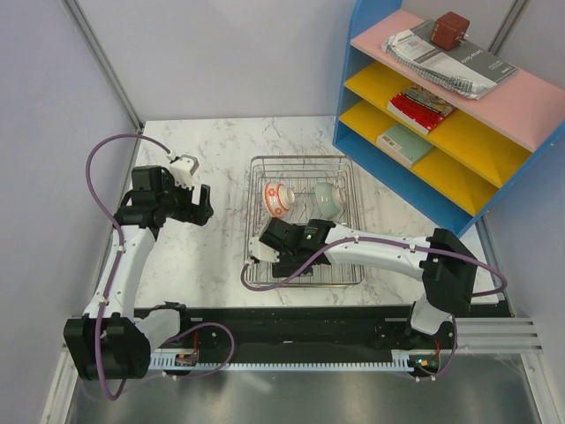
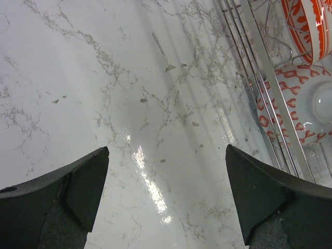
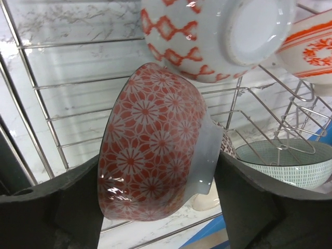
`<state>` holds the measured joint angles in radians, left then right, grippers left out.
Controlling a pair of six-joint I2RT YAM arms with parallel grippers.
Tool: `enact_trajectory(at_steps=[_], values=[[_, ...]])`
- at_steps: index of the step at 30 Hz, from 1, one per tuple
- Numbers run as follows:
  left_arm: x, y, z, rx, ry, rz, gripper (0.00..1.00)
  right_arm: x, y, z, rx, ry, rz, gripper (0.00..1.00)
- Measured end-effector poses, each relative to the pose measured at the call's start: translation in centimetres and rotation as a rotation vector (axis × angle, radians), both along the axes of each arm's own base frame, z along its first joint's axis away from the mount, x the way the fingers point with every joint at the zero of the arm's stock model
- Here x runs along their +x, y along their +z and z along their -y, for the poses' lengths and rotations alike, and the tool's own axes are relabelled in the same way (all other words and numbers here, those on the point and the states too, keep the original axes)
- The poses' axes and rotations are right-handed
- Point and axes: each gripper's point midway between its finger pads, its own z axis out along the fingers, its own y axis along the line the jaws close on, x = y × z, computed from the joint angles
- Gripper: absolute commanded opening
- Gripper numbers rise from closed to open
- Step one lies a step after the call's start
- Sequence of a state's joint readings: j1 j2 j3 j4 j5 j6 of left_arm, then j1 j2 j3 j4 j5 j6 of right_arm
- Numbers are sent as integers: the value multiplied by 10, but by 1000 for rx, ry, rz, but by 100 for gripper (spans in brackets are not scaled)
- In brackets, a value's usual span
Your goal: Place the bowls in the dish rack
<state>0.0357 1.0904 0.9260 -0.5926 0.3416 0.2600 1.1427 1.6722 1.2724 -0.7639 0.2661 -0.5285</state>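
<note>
White marble worktop [image 1: 203, 150] fills the middle; upper right stands a blue shelf unit [image 1: 415, 190] holding a spiral notebook [image 1: 450, 62], brown block [image 1: 451, 32] and books [image 1: 421, 108].

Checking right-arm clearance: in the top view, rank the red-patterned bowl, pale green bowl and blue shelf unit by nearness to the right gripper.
1. Red-patterned bowl, left side of the dish rack, just beyond the right gripper.
2. Pale green bowl, right of it.
3. Blue shelf unit, far right corner.
</note>
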Motion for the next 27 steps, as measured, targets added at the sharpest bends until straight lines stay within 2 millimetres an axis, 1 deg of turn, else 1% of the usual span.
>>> enact_trajectory(at_steps=[1, 2, 3, 4, 27], values=[[0, 0, 0, 0, 2, 0, 100, -2, -2, 1, -8, 2, -11, 89], [0, 0, -1, 0, 2, 0, 100, -3, -4, 2, -15, 4, -20, 94], [0, 0, -1, 0, 2, 0, 100, -5, -6, 3, -22, 8, -29, 96], [0, 0, -1, 0, 2, 1, 100, -6, -7, 4, -28, 9, -35, 98], [1, 1, -1, 0, 2, 4, 100, -10, -9, 6, -33, 12, -61, 98]])
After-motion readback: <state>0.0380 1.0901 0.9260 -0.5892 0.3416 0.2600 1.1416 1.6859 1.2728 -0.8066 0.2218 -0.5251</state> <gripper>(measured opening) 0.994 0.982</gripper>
